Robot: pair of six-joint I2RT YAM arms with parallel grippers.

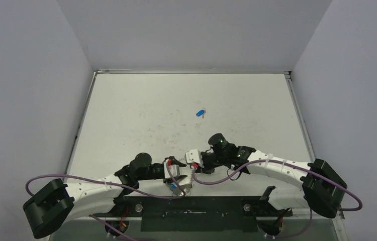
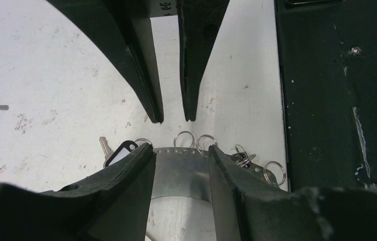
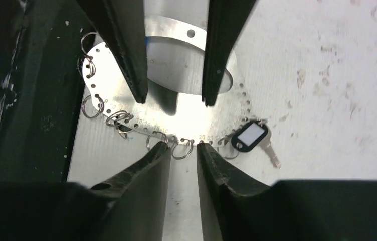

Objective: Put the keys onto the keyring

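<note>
— Where is the keyring [image 3: 186, 118] lying?

— It is lying flat on the bench [image 1: 141, 110] at the near edge, just beside the black base plate [image 2: 337, 100]. Its small loops [image 3: 92, 107] are fanning out along its rim.

— And the keys?

— A black-capped key [image 3: 251, 136] is lying at the rim among those loops. Whether it is hooked on one cannot be told. A blue-capped key [image 1: 200, 113] is lying well apart, farther out on the bench.

— What are the arms doing?

— The left gripper [image 3: 175, 99] is hanging over the ring's flat band, its fingers partly open and clamping nothing. The right gripper [image 3: 182, 145] is facing it from the opposite side. Its fingers are standing only slightly apart, tips just beside one small loop, and nothing is being pinched between them.
</note>
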